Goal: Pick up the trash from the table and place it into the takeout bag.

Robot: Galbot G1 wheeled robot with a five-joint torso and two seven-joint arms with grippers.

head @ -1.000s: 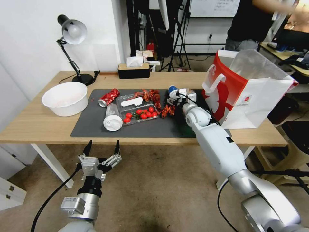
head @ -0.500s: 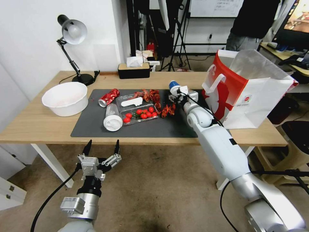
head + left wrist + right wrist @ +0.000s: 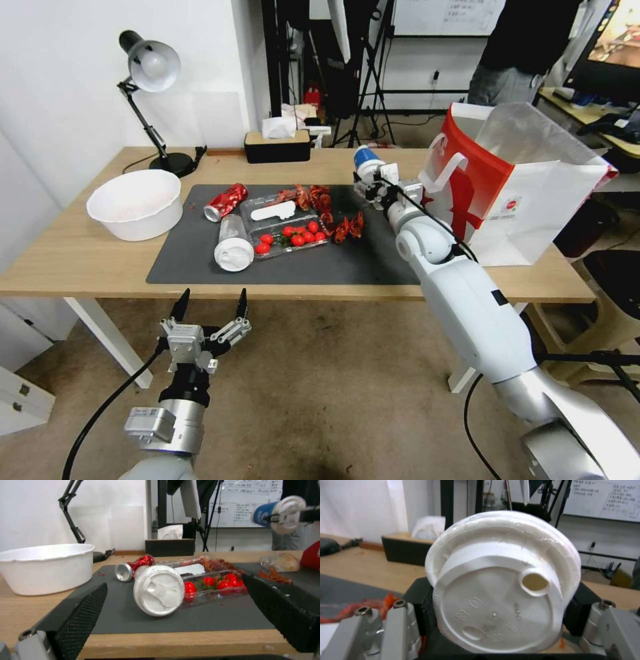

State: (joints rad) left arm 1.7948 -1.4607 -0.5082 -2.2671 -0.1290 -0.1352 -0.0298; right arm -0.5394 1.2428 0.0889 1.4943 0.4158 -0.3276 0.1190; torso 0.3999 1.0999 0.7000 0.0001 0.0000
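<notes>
My right gripper [image 3: 372, 176] is shut on a blue cup [image 3: 365, 159] with a white lid [image 3: 503, 585], held in the air just left of the red-and-white takeout bag [image 3: 513, 187]. On the dark mat [image 3: 200, 260] lie a crushed red can [image 3: 225, 201], a clear white-lidded cup [image 3: 233, 243] on its side, a clear tray of tomatoes [image 3: 290, 233] and red crayfish shells [image 3: 348, 228]. The left wrist view shows a small clear bag [image 3: 280, 562] on the mat. Below the table's front edge [image 3: 80, 287], my left gripper [image 3: 210, 303] stands open and holds nothing.
A white round bowl [image 3: 137, 203] sits on the table's left, with a desk lamp [image 3: 152, 70] behind it. A black tissue box [image 3: 277, 143] stands at the back edge. The bag's mouth is open at the top. A person stands in the room behind.
My right gripper has lifted the blue cup off the mat and carried it up and toward the takeout bag. The left arm has not moved.
</notes>
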